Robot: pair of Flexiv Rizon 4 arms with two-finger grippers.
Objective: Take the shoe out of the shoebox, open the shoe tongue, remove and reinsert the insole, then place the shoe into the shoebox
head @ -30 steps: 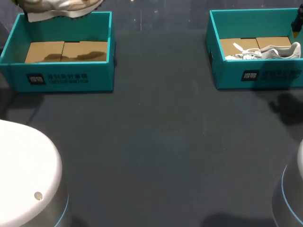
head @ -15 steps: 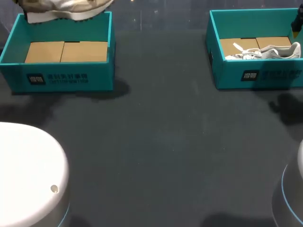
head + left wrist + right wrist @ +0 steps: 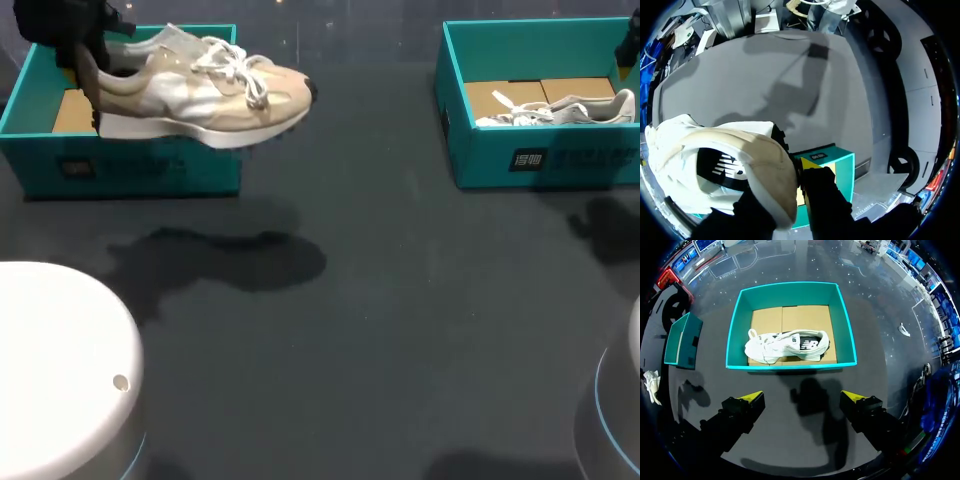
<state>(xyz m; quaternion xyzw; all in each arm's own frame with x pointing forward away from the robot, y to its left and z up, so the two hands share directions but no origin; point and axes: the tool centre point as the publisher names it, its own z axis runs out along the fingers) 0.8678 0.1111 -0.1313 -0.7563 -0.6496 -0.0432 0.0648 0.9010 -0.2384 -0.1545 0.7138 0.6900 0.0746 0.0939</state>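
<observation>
Above the left shoebox: tan shoe aloft, sole down, toe pointing past the box toward mid-table.
Left gripper: clenched on the tan shoe's heel.
Right gripper: released, spread wide, hovering just before the right shoebox.
Right shoebox: teal, holds a white shoe lying on its side.

count's easy: two teal boxes, left shoebox and right shoebox, plus two shoes, beige shoe and white shoe.
</observation>
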